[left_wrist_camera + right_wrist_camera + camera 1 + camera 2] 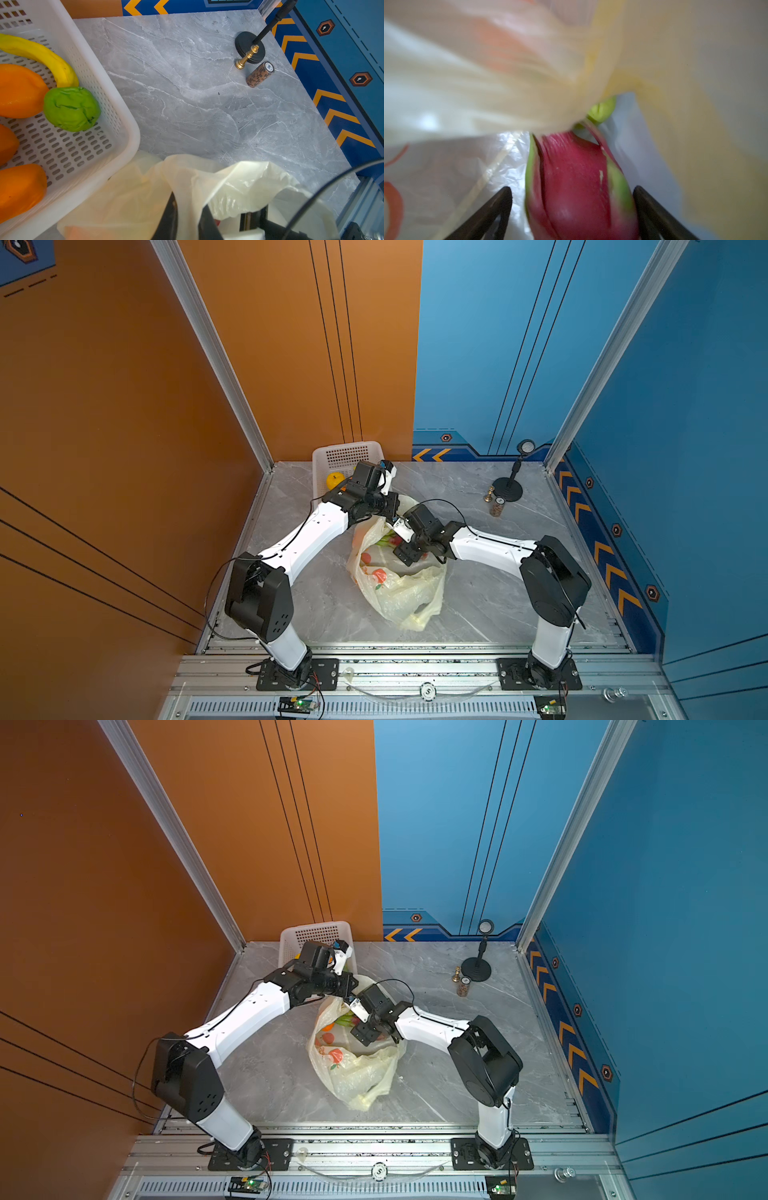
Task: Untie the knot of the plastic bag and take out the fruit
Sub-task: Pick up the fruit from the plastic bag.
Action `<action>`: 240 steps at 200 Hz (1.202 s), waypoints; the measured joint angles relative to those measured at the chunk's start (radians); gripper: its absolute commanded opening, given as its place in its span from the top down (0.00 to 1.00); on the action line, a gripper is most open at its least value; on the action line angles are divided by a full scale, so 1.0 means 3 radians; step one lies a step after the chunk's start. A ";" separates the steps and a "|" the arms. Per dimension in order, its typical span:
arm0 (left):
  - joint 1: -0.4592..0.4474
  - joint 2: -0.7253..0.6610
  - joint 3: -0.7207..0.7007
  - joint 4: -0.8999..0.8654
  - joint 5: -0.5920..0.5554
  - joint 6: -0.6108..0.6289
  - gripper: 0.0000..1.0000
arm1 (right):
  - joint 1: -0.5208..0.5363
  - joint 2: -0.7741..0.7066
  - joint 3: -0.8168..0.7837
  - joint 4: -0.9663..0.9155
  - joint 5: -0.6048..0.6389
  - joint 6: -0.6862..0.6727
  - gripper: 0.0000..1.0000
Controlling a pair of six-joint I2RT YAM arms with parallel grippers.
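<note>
Right gripper (pixel 572 188) is deep in the plastic bag (pixel 399 593), jaws spread wide either side of the dragon fruit (pixel 571 176) — straddling it, not squeezing. Left gripper (pixel 188 207) is clenched on the bag's rim, holding the mouth up and open; no knot to be seen. The dragon fruit lies inside the bag, close to that mouth, under a drooping fold of film.

The danger, I'd say, is that fold: if the jaws close with film trapped against the fruit, the bag comes up with it. The fruit tapers and looks slick, so a shallow pinch could squirt it out. And if the thin rim slips from the left gripper, the mouth collapses over everything.

Outward now — a white perforated basket (pixel 124 124) sits just beside the bag, with oranges (pixel 20 91), a green round fruit (pixel 71 109) and a banana (pixel 41 54) inside. Grey marble tabletop (pixel 478 593); a black stand (pixel 508 489), a gold chess piece (pixel 490 493) and a small patterned cylinder (pixel 496 508) near the far right corner. Orange wall (pixel 124 406), blue wall (pixel 685 406).
</note>
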 measured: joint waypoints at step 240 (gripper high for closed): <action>0.0135 0.0103 -0.0170 0.0028 0.0126 -0.0024 0.83 | 0.0006 -0.1258 -0.1059 0.0604 -0.0853 0.0497 0.56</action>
